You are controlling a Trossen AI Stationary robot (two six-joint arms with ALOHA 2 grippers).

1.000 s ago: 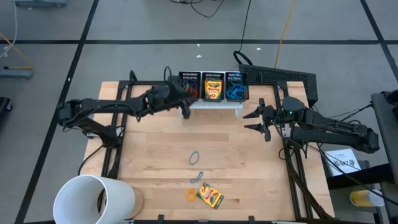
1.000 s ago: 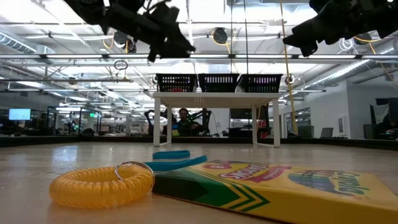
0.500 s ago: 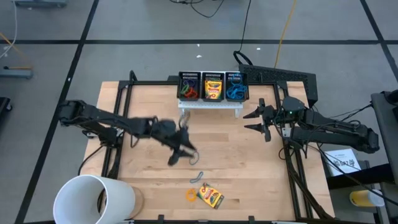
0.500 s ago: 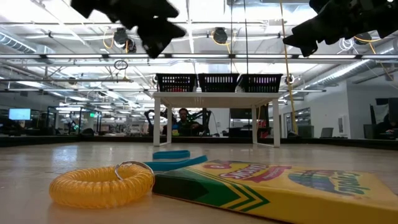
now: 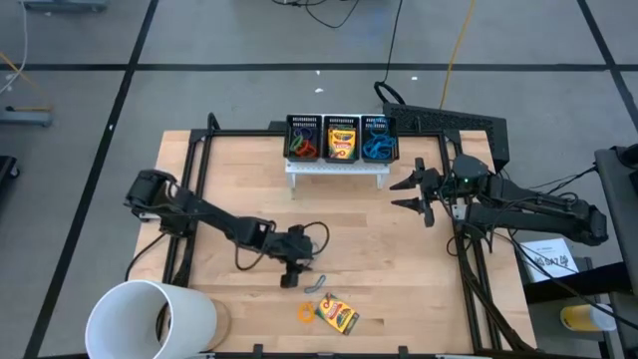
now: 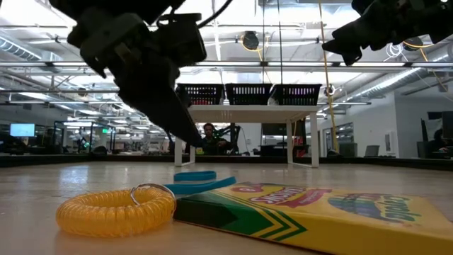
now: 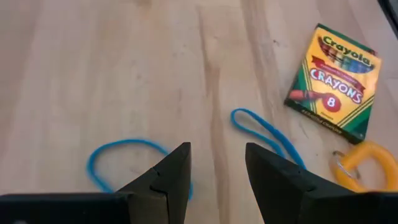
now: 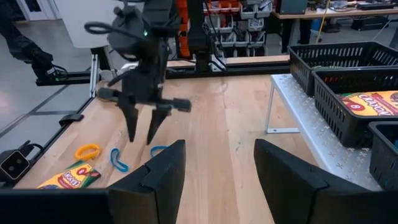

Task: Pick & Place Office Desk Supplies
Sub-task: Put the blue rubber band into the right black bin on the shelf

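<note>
swung my left gripper away from the mesh bins at top centre, down to lower centre of the high view; right gripper hasn't budged, parked at right, fingers apart, holding nothing. left fingers are parted and empty, pointing down over the blue rubber-band loop. in the left wrist view that loop sits lower left, its right side running under my fingers (though the grab is well off straight down). a second blue loop lies long and slanted toward the crayon box, near the yellow coil ring. left arm is far nearer. from overhead my gripper hides the target loop; can't tell how high the tips sit off the wood.
</note>
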